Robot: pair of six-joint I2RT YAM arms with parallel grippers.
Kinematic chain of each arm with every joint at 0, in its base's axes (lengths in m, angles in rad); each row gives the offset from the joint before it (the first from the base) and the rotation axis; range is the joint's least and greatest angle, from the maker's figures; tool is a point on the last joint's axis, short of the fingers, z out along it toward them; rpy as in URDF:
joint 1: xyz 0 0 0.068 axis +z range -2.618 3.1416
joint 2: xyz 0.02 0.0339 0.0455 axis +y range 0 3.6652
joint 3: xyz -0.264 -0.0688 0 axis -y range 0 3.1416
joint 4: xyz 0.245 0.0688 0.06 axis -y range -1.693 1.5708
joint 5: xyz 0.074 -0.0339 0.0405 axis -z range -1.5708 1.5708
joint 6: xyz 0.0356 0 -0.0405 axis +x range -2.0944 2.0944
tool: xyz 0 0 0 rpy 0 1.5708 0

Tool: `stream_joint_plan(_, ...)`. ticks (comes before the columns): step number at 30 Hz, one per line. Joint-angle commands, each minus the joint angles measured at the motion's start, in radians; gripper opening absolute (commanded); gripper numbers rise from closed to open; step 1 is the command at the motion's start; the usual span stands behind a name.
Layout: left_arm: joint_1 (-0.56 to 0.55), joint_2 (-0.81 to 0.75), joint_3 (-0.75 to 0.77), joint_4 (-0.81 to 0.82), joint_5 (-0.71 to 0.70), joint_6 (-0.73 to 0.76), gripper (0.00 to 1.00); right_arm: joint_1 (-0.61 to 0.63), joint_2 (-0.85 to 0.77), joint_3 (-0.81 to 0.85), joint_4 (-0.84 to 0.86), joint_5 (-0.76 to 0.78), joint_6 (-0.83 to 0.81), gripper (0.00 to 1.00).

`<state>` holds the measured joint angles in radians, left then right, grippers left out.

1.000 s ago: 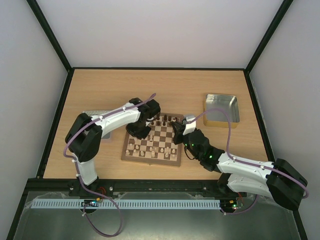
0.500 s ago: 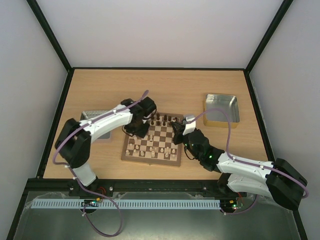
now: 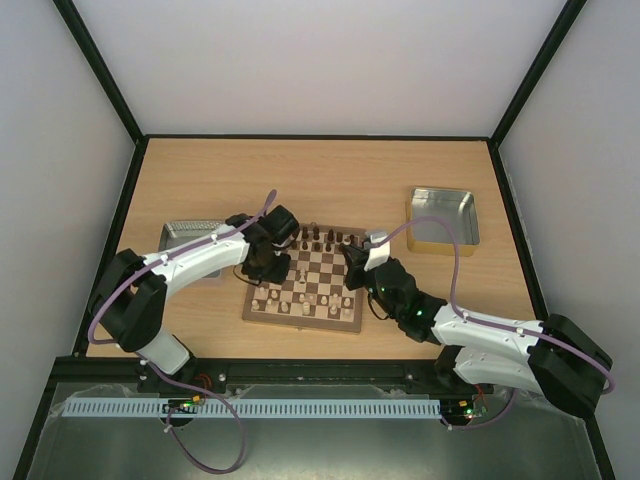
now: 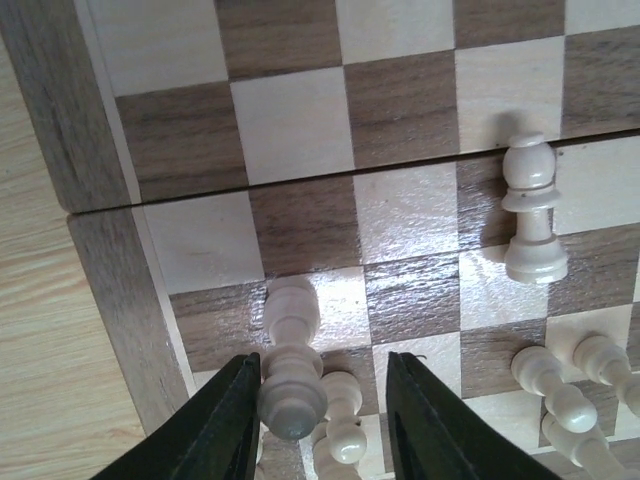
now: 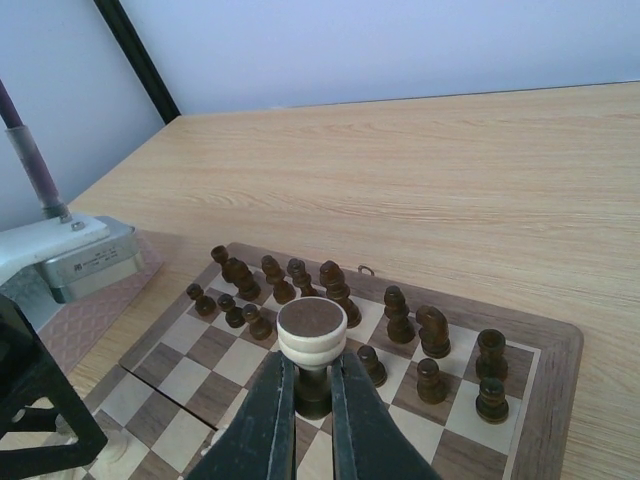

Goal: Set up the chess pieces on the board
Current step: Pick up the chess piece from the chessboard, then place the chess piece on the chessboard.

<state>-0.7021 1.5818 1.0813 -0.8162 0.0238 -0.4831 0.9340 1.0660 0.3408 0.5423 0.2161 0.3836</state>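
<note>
The board [image 3: 318, 317] lies mid-table, dark chessmen along its far rows and cream chess pieces [image 3: 300, 305] along its near rows. My left gripper [image 3: 267, 269] is over the board's left edge. In the left wrist view it [image 4: 323, 405] is open, with a cream piece [image 4: 291, 372] standing between the jaws against the left finger [image 4: 215, 430]. Another cream piece [image 4: 533, 215] stands alone further in. My right gripper [image 5: 311, 400] is shut on the stem of a cream piece [image 5: 312, 333], held base-up above the dark chessmen [image 5: 335, 285]. In the top view the right gripper [image 3: 352, 264] is at the board's far right.
A shiny metal tray [image 3: 443, 218] sits to the right of the board. A second tray [image 3: 184, 236] sits to the left, partly under my left arm. Dark pieces [image 5: 432, 335] stand close around the held piece. The board border [image 4: 60, 120] meets the wooden table.
My left arm has swung left and nearer, from the board's far-left part to its left edge. My right gripper has stayed nearly still with its piece.
</note>
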Motion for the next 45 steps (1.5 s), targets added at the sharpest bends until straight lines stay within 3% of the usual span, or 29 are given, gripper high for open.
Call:
stream_joint_plan(1,0.003,0.001,-0.001,0.028,-0.015,-0.019,0.33,-0.002,0.005,0.000,0.008,0.011,0.012,0.02)
stream_joint_plan(10,-0.006,-0.009,0.029,0.002,-0.068,-0.010,0.10,-0.002,-0.005,-0.001,-0.002,0.018,0.014,0.02)
stream_joint_plan(25,-0.120,-0.089,0.092,-0.006,-0.015,-0.026,0.11,-0.001,0.007,-0.006,0.006,0.009,0.038,0.02)
stream_joint_plan(45,-0.277,-0.127,-0.006,-0.024,-0.058,-0.173,0.13,-0.002,0.020,-0.011,0.007,0.025,0.050,0.02)
